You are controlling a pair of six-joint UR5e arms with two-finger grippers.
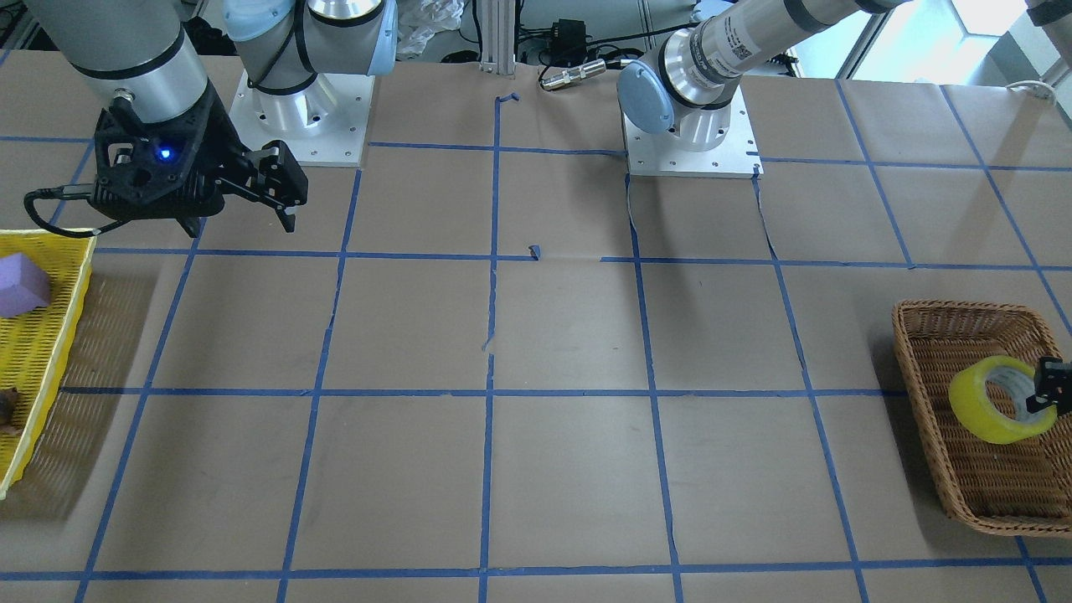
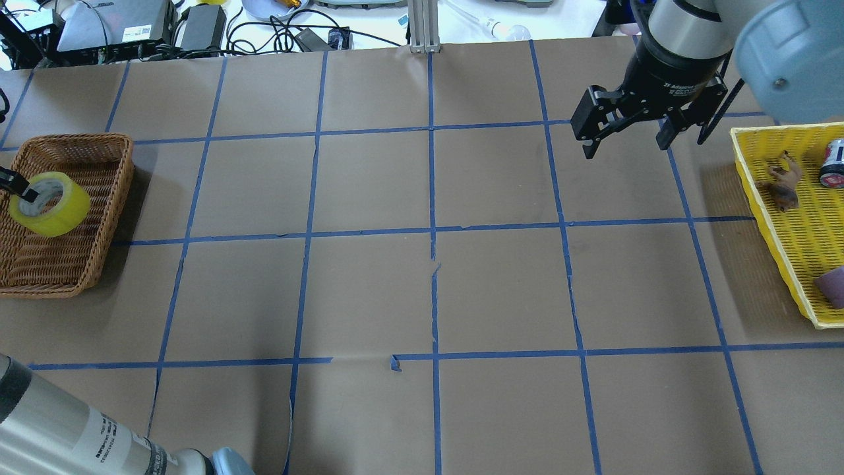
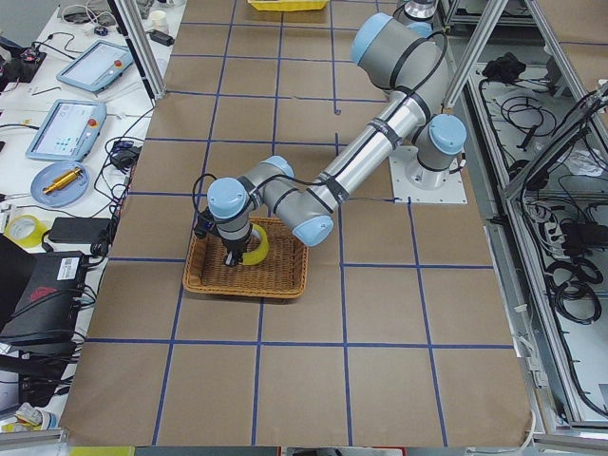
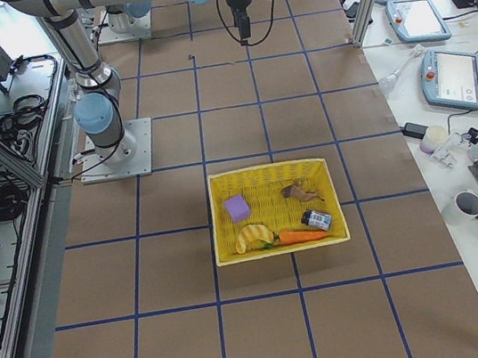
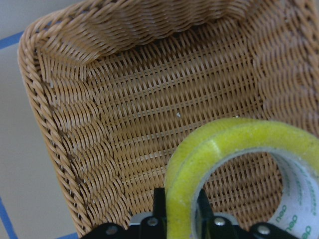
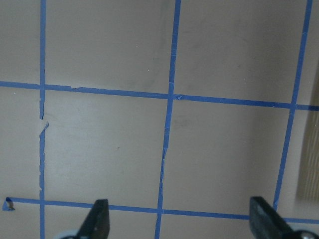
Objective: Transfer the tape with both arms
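The bright yellow tape roll [image 1: 980, 410] hangs tilted inside the brown wicker basket [image 1: 930, 368]. My left gripper [image 1: 1045, 392] is shut on it, one finger inside the ring and one outside. The left wrist view shows the roll's wall [image 5: 182, 164] pinched between the fingers over the basket floor [image 5: 139, 109]. The roll also shows in the overhead view [image 2: 64, 214] and the exterior left view [image 3: 255, 252]. My right gripper [image 2: 624, 146] is open and empty. It hangs above the bare table near the yellow basket [image 2: 758, 191]. Its fingertips [image 6: 98, 219] frame only table paper.
The yellow basket [image 4: 265, 171] holds a purple block [image 4: 237, 207], a toy animal [image 4: 299, 191], a can, a banana and a carrot. Blue tape lines grid the brown table. Cables and devices lie beyond the far table edge [image 2: 198, 26].
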